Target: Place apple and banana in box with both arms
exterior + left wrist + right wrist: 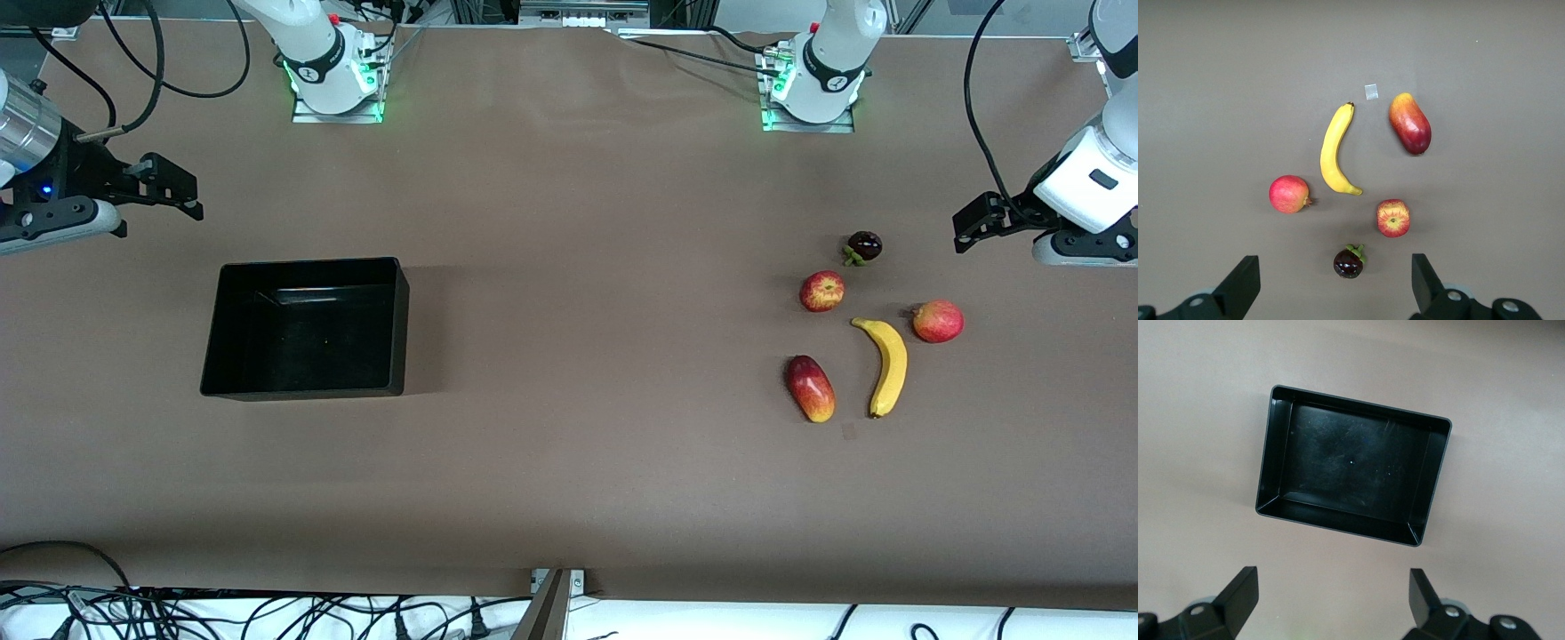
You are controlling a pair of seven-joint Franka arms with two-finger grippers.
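The apple [821,291], red with yellow patches, lies on the table at the left arm's end; it also shows in the left wrist view [1393,217]. The yellow banana [887,364] lies beside it, nearer the front camera, and shows in the left wrist view [1333,152]. The black box [302,338] stands empty toward the right arm's end and shows in the right wrist view [1351,467]. My left gripper [973,224] is open and empty, up over the table beside the fruit [1333,270]. My right gripper [173,187] [1331,583] is open and empty, up over the table beside the box.
Other fruit lie round the apple and banana: a dark purple mangosteen [863,246] [1349,263], a smooth red fruit with a pointed tip [938,321] [1289,194], and a long red-yellow mango-like fruit [810,388] [1409,123]. A brown table top [578,356] lies between box and fruit.
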